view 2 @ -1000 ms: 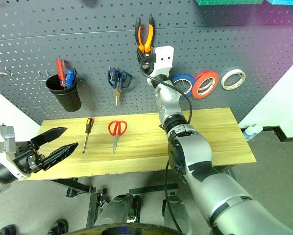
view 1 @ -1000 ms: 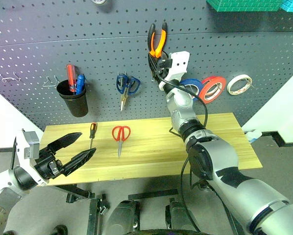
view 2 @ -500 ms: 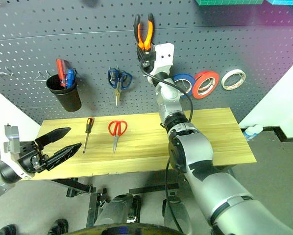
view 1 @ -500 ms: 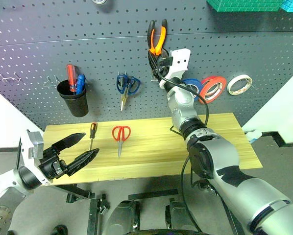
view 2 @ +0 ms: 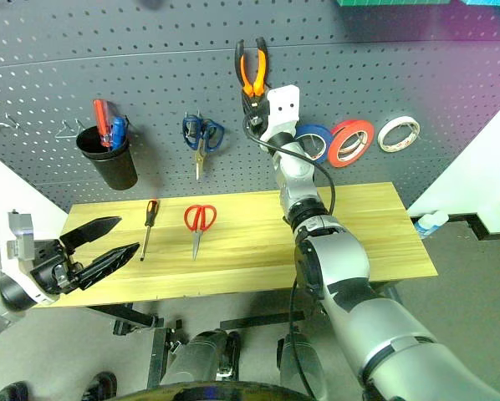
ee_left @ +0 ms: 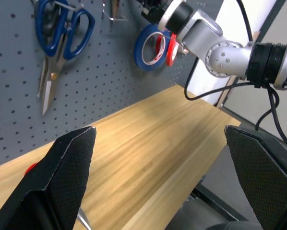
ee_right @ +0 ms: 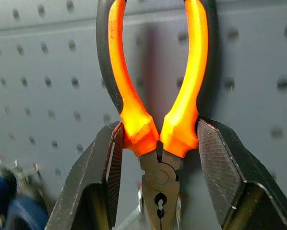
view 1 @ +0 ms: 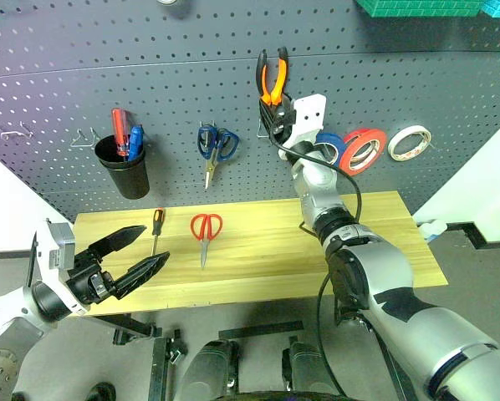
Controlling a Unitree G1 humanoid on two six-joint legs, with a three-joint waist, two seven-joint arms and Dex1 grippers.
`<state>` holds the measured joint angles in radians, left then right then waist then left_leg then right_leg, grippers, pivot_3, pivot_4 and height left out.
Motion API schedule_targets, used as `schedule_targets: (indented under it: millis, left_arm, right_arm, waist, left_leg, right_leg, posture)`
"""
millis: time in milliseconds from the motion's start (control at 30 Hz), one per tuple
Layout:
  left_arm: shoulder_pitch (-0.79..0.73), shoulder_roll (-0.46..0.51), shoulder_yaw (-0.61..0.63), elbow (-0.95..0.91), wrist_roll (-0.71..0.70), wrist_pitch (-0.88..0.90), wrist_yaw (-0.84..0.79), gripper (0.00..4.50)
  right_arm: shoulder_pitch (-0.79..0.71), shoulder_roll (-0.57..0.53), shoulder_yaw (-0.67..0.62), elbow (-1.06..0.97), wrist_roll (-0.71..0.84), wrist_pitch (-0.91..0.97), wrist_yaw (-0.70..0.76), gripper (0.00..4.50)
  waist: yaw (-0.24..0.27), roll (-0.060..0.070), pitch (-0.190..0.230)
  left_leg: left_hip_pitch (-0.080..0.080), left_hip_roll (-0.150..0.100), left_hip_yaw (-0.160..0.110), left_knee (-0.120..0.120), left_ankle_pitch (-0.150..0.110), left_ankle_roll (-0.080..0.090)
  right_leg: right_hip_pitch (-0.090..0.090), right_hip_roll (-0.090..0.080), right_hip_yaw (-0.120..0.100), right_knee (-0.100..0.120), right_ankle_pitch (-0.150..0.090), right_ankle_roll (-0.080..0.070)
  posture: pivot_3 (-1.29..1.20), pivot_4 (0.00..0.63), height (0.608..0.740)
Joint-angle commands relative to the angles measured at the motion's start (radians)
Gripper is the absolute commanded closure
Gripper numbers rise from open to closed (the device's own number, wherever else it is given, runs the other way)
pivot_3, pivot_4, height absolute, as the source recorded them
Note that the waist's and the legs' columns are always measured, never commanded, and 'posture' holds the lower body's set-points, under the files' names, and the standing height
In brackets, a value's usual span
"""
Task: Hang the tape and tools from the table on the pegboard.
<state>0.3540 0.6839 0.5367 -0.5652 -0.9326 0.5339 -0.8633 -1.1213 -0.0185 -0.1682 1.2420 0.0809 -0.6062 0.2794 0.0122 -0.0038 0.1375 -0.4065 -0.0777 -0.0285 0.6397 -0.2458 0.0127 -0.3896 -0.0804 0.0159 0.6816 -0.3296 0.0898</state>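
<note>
At pegboard (view 1: 175, 75), right gripper (ee_right: 158, 139) clamps pliers (ee_right: 155, 96).

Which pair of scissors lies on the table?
The red-handled scissors, flat on the table beside the screwdriver; the blue-handled scissors hang on the pegboard.

Orange-and-black pliers (view 1: 272, 77), red scissors (view 1: 206, 229), a blue tape roll (view 1: 328, 147), a dark grey hole-dotted pegboard (view 1: 175, 75), and a yellowish wood-grain bench (view 1: 258, 251).
</note>
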Motion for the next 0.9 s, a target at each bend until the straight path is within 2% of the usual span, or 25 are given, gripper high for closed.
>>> schedule_targets:
  millis: [33, 367, 600, 633, 900]
  left_arm:
    - [0.018, 0.022, 0.053, -0.046, -0.041, 0.013, 0.007, 0.0]
    - [0.061, 0.031, 0.074, -0.095, -0.089, 0.048, 0.042, 0.0]
    - [0.068, 0.032, 0.068, -0.1, -0.096, 0.047, 0.055, 0.0]
    - [0.068, 0.031, 0.066, -0.099, -0.095, 0.046, 0.055, 0.0]
    - [0.042, 0.032, 0.046, -0.082, -0.08, 0.038, 0.06, 0.0]
  right_arm:
    - [-0.009, 0.004, 0.005, -0.043, -0.006, -0.024, -0.013, 2.48]
    - [0.031, 0.014, 0.022, -0.06, -0.011, -0.019, -0.013, 2.48]
    - [0.042, 0.013, 0.034, -0.072, -0.018, -0.033, -0.004, 0.21]
    - [0.042, 0.013, 0.035, -0.072, -0.02, -0.036, -0.006, 0.05]
    - [0.037, 0.018, 0.023, -0.085, 0.0, -0.051, -0.009, 0.05]
  waist:
    - [0.0, 0.0, 0.004]
    - [-0.001, -0.003, 0.041]
    - [-0.001, -0.004, 0.053]
    - [-0.001, -0.005, 0.053]
    - [-0.001, -0.005, 0.053]
  left_leg:
    - [0.0, 0.0, 0.0, -0.001, 0.0, 0.0]
    - [0.0, 0.001, 0.0, -0.001, 0.0, 0.0]
    - [0.0, 0.001, 0.0, -0.003, 0.0, 0.0]
    - [0.0, 0.001, 0.0, -0.003, 0.0, 0.0]
    - [0.0, 0.001, 0.0, -0.003, 0.001, -0.001]
  right_leg:
    - [0.0, 0.0, 0.0, 0.0, 0.0, 0.0]
    - [0.0, 0.0, 0.0, -0.001, 0.0, -0.001]
    - [0.0, 0.0, -0.001, -0.001, 0.0, -0.001]
    - [-0.001, 0.0, -0.001, -0.001, 0.0, -0.001]
    - [-0.001, 0.0, -0.001, -0.001, 0.0, -0.001]
  posture:
    - [0.2, 0.154, 0.723]
    - [0.2, 0.193, 0.723]
    - [0.2, 0.194, 0.723]
    - [0.2, 0.188, 0.723]
    - [0.2, 0.177, 0.723]
